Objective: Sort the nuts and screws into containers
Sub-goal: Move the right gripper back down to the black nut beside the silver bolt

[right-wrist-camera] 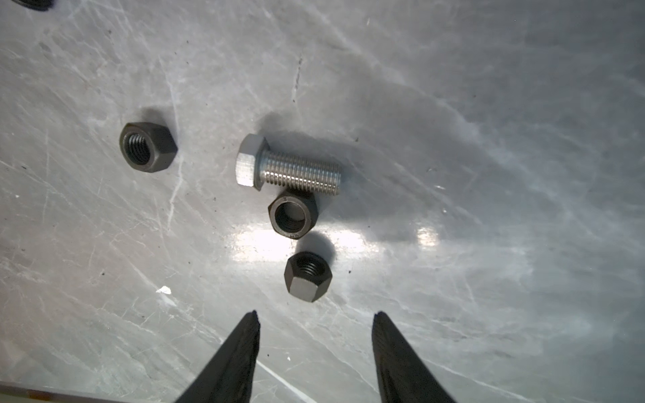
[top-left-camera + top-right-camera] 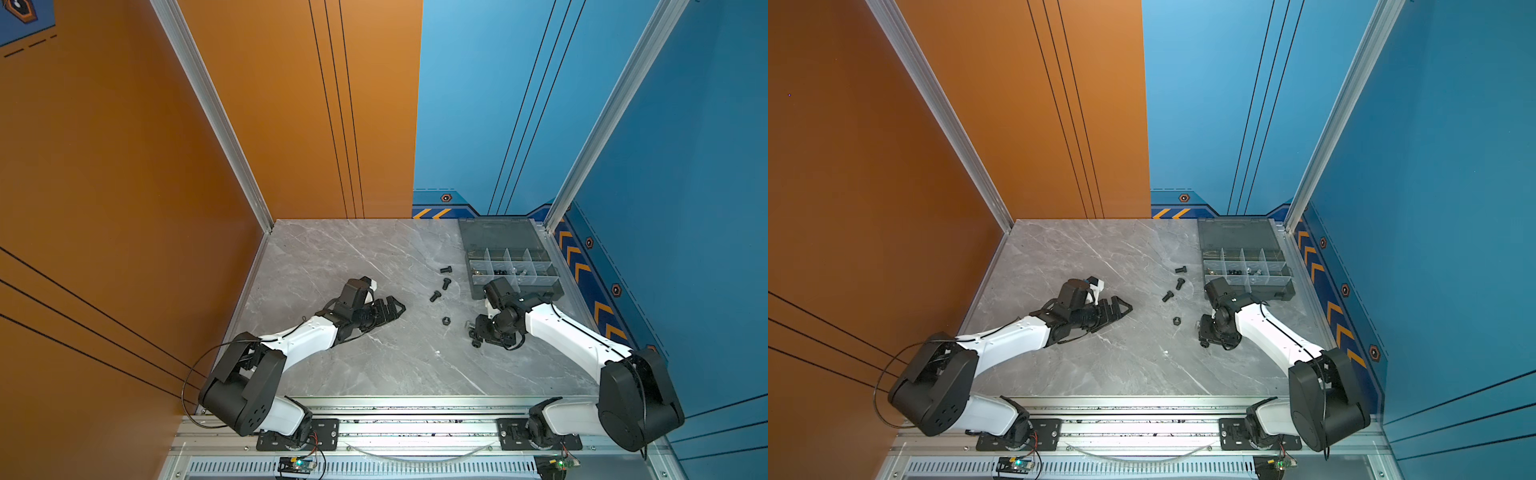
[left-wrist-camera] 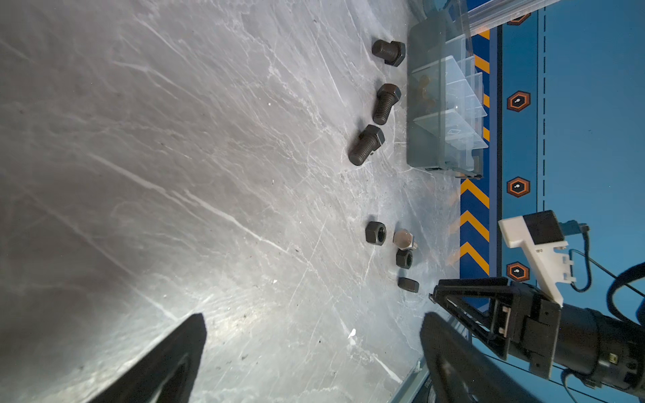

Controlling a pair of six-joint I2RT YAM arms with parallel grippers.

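The right pincer [image 1: 316,314] hung spread and empty over the worktop [image 2: 353,257], at 7 o'clock from the box [image 2: 498,237]. Two black nuts [image 1: 293,216] lay between its tips and the silver bolt [image 1: 289,167], one just beside the shank. The bolt lay on its side, head toward the left pincer [image 3: 314,315], which was also spread. Three black bolts [image 2: 446,283] lay at 9 o'clock from the box.
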